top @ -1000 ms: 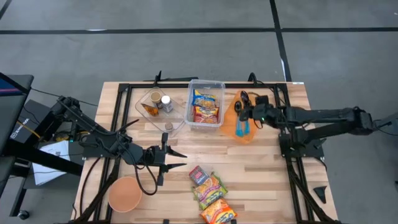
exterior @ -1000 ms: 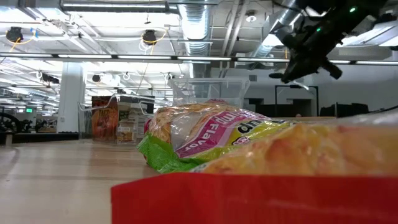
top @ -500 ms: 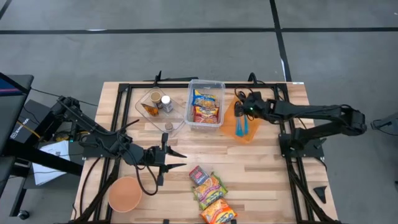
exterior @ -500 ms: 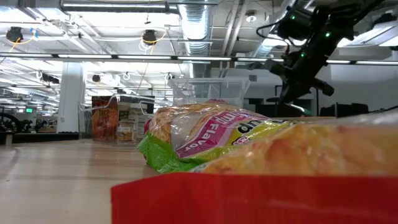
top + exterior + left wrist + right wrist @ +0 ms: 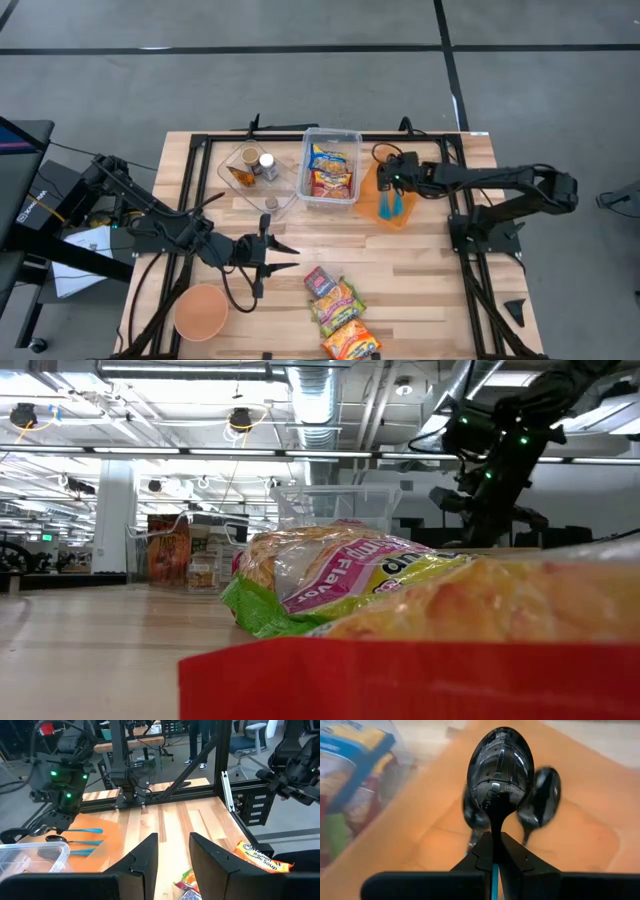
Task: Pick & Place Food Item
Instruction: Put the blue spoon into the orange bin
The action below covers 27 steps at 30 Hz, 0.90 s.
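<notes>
Right tool [image 5: 492, 851] clenched on a spoon [image 5: 500, 770] over the orange tray [image 5: 392, 210], where 2 more spoons lie; left tool [image 5: 170, 851] part-open, empty, above the worktop [image 5: 420, 270]; bin [image 5: 331, 168] holds 2 packets [image 5: 331, 170]; about 3 packets [image 5: 340, 310] wait outside, so much seems left.

Two dark, near-black arms of slim jointed links on black frame mounts. Left pincer [image 5: 172, 855]: matte black fingers [image 5: 145, 857], broad, angular, flat-faced, tapering toward the tips. Right pincer [image 5: 496, 851]: same black build, narrow fingers [image 5: 512, 857] with bevelled edges. Boxy black wrist housing just behind the right pincer, green indicator lights glowing on it. Thin black cables looping along the links behind each pincer.
</notes>
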### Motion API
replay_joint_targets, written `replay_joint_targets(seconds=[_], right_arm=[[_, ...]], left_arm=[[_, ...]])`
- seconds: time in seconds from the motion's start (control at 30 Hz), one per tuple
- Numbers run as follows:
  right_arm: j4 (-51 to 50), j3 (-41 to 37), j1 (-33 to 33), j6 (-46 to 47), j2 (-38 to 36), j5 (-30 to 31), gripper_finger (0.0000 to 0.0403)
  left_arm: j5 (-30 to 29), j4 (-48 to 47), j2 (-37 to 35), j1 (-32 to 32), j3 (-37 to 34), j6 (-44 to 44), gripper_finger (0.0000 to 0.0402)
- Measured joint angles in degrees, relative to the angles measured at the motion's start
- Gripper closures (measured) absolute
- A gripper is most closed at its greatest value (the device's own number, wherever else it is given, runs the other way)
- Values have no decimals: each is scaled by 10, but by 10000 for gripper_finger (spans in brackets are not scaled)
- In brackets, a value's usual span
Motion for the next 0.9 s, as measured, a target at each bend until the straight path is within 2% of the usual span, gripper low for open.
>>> replay_joint_targets(seconds=[0.23,0.43,0.53,0.9], right_arm=[[72,-74,-2,17,-9,-19,397],[141,-82,-28,-5,-8,-58,397],[138,-82,-42,-7,-8,-76,397],[114,-83,-36,15,-8,-77,398]], left_arm=[[0,0,0,0,0,0,298],[0,1,0,0,0,0,298],[0,1,0,0,0,0,298],[0,1,0,0,0,0,298]])
